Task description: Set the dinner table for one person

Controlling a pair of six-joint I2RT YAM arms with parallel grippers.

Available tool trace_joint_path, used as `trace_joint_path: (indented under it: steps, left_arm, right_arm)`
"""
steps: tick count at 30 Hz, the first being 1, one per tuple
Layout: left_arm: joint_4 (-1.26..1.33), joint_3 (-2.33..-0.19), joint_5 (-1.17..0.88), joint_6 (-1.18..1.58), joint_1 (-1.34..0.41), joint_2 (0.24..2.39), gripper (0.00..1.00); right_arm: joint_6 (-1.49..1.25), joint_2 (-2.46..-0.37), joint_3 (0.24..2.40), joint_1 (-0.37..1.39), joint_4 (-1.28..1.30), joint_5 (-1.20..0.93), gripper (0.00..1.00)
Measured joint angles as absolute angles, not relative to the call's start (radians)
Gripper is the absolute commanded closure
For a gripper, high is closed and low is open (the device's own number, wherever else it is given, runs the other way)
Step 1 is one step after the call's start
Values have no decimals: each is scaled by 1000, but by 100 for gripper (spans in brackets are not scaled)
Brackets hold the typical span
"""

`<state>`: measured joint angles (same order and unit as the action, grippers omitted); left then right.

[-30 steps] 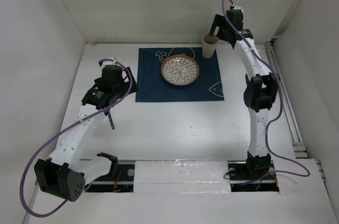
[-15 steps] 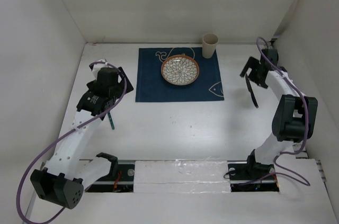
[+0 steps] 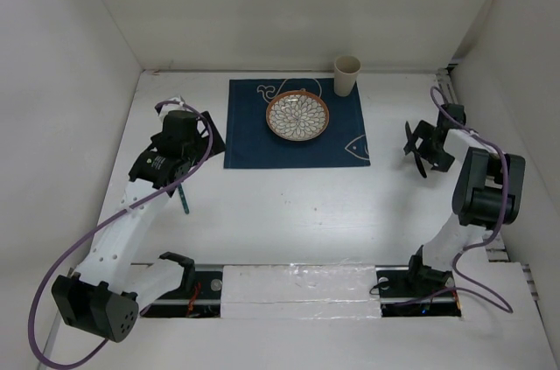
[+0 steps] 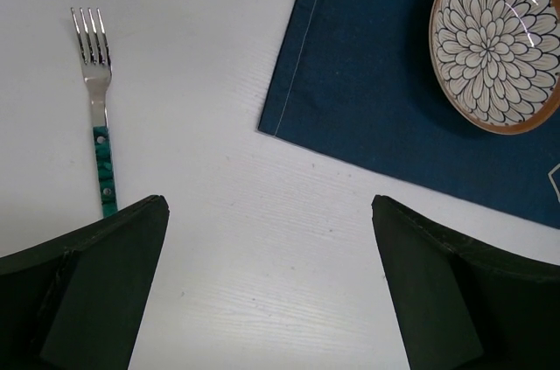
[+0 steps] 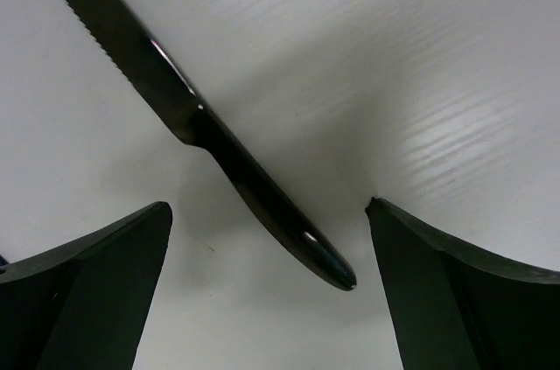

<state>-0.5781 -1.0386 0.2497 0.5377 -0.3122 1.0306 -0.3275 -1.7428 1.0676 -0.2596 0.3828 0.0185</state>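
1. Dinner table: large plain white matte surface, walled in white on three sides. Both arm bases are bolted at its near edge. It carries every item listed below.
2. Mat: dark blue cloth with white line drawings. It lies flat on the far middle of the dinner table.
3. Plate: round, brown rim, white petal pattern. It sits on the far half of the mat, close to the mat's centre line.
4. Cup: beige and upright, at the far right corner of the mat. From the top view it is hard to tell whether its base rests on the cloth or just beyond it.
5. Fork: silver tines, green patterned handle. It lies flat on the bare table to the left of the mat and apart from it. The tines point toward the far side. In the left wrist view the handle end passes out of sight behind the left finger.
6. Knife: dark, with a serrated blade. It lies flat on the bare table well to the right of the mat. In the right wrist view it runs diagonally from upper left to lower centre.
7. Left gripper: fingers spread wide with nothing between them. It is held above the table between the fork and the mat's near left corner.
8. Right gripper: fingers spread wide, straddling the knife's handle. Neither finger touches the knife.
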Motion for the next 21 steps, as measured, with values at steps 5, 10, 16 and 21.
trace_joint_path:
  steps: [5,10,16,21]
  left_arm:
    - [-573,-1039,243,535,-312,1030,0]
    - [-573,-1039,239,535,-312,1030,0]
    - [-573,-1039,233,534,-312,1030,0]
    - [-573,-1039,228,529,-312,1030,0]
  right_arm:
    - [-305,-1775,1103,-220,402,57,6]
    - [-286,-1796,1132,-208,442,82,18]
    - [-276,-1830,1179,-172,492,132,24]
    - [-265,-1843,1199,-147,507,147,38]
